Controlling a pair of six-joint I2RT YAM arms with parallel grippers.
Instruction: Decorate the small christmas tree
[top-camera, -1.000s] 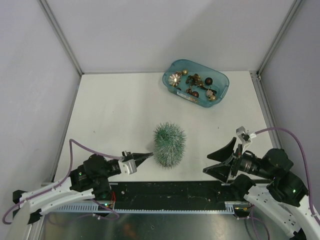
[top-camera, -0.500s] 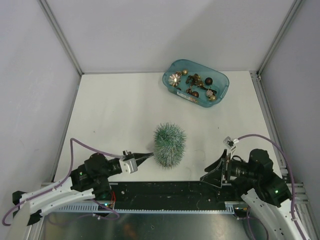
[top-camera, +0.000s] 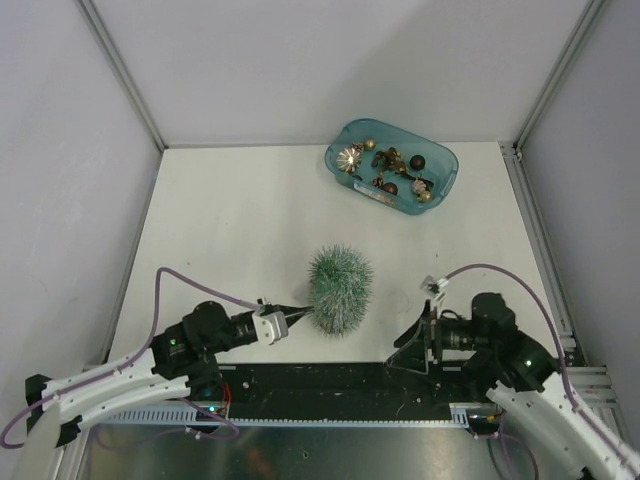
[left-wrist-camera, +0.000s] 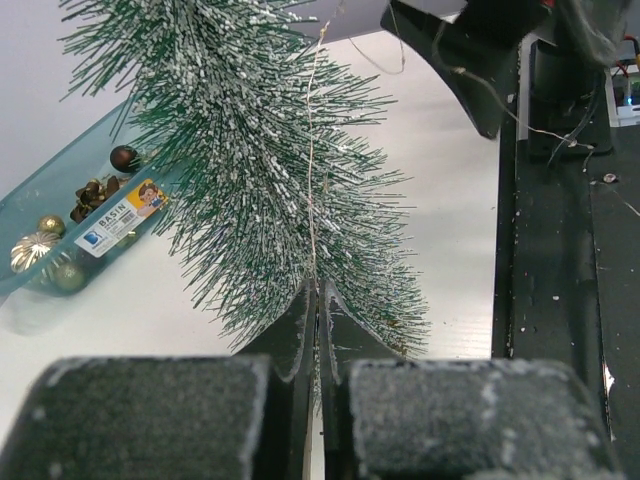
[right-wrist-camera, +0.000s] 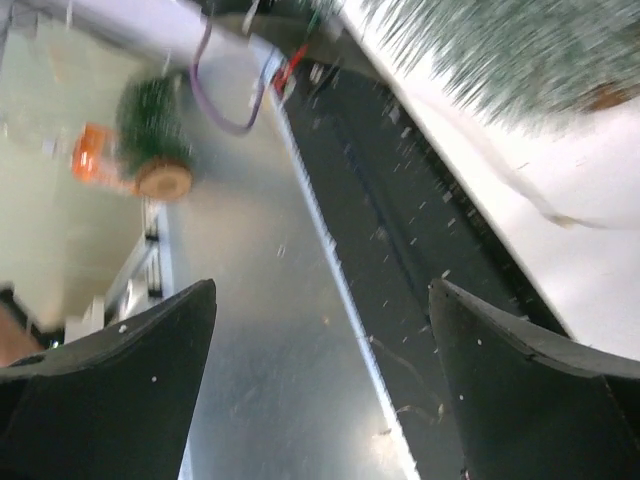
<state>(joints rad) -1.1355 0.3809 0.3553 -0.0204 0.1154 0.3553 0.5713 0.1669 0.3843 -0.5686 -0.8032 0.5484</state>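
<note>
The small christmas tree (top-camera: 340, 290) stands near the table's front middle, a frosted green bristly cone. In the left wrist view its bristles (left-wrist-camera: 260, 150) fill the upper middle. My left gripper (top-camera: 298, 316) is shut with its tips pressed into the tree's lower left side. A thin wire (left-wrist-camera: 312, 200) runs up across the bristles out of the left gripper's (left-wrist-camera: 318, 295) closed jaws. My right gripper (top-camera: 408, 340) hangs open to the tree's right, over the table's front edge, with nothing between its fingers. In the right wrist view that gripper (right-wrist-camera: 320, 380) faces the metal apron, with the tree (right-wrist-camera: 500, 50) at the upper right.
A teal tray (top-camera: 335, 160) with several gold and brown ornaments sits at the back right, also seen as the tray (left-wrist-camera: 60, 185) in the left wrist view. A black strip (top-camera: 340, 385) and a metal apron (right-wrist-camera: 260, 380) border the front edge. Grey walls close in the sides.
My left gripper has slid only slightly right, its tips still at the tree. My right arm has drawn back and left toward the front edge, its jaws a little narrower.
</note>
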